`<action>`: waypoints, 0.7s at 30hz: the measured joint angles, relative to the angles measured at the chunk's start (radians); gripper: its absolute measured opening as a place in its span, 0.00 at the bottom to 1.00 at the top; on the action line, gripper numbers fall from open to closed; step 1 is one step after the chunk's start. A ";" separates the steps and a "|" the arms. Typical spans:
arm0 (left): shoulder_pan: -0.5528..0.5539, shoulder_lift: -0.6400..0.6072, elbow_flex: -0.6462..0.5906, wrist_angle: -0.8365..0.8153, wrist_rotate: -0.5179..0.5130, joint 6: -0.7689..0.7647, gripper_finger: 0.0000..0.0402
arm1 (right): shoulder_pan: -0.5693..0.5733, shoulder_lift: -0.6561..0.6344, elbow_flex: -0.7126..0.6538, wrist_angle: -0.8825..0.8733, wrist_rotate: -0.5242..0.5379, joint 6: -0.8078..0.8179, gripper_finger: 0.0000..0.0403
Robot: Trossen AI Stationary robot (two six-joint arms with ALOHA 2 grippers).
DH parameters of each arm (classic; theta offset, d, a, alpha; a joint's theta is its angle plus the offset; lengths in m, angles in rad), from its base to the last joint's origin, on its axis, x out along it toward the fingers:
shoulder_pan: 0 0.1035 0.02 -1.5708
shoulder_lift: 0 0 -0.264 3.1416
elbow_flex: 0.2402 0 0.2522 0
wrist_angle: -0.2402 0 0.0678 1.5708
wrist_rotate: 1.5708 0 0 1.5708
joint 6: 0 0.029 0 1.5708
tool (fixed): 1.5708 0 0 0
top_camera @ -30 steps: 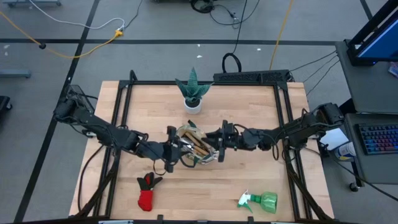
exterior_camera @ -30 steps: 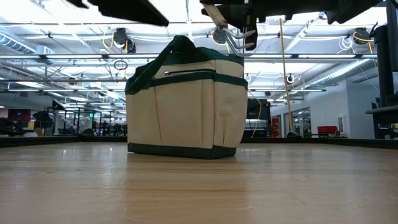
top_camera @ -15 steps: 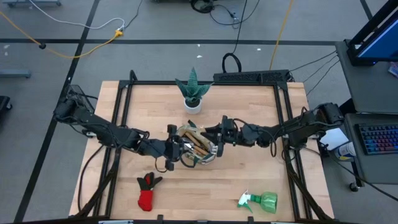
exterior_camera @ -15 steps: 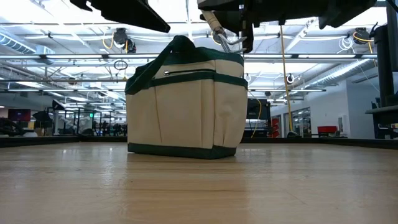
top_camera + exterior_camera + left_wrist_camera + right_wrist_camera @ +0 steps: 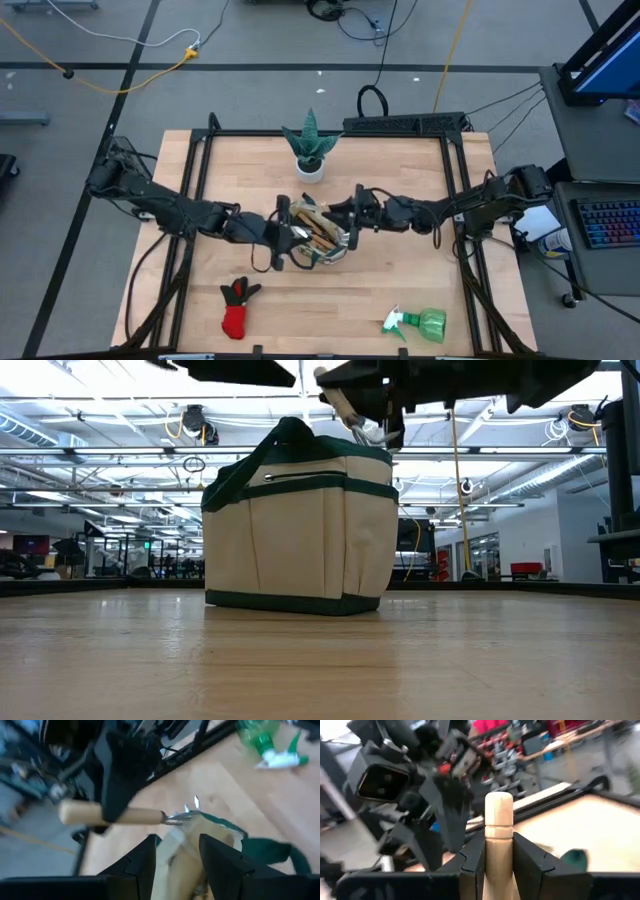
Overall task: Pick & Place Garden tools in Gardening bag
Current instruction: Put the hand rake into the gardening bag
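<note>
My right end effector (image 5: 348, 222), clamped on the rake (image 5: 127, 814), has shifted slightly toward the back and still hangs over the bag's (image 5: 298, 525) mouth (tines just above the rim). My left end effector (image 5: 288, 240), fingers apart, has edged closer at the other rim. The glove (image 5: 236, 305) and spray bottle (image 5: 420, 323) remain on the desk (image 5: 400, 280).

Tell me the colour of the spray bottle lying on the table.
Green, with a white nozzle; the spray bottle shows best in the high view.

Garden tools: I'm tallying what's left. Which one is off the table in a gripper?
The wooden-handled fork, clamped in the right gripper over the gardening bag; the glove and spray bottle lie on the table.
</note>
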 joint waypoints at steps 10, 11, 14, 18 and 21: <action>-0.042 0.016 0.000 0.108 -0.035 0.261 0.39 | -0.019 -0.006 0.000 -0.003 -0.078 0.035 0.16; -0.048 0.024 0.000 0.117 -0.035 0.294 0.39 | -0.029 -0.006 0.000 -0.005 -0.078 0.056 0.16; -0.057 0.053 0.000 0.127 -0.046 0.431 0.39 | -0.057 -0.006 0.000 -0.008 -0.085 0.163 0.16; -0.056 0.113 0.002 0.218 -0.097 0.663 0.39 | -0.087 -0.006 0.000 -0.033 -0.131 0.294 0.16; -0.061 0.177 0.000 0.318 -0.199 0.846 0.39 | -0.091 -0.006 0.000 -0.062 -0.140 0.386 0.16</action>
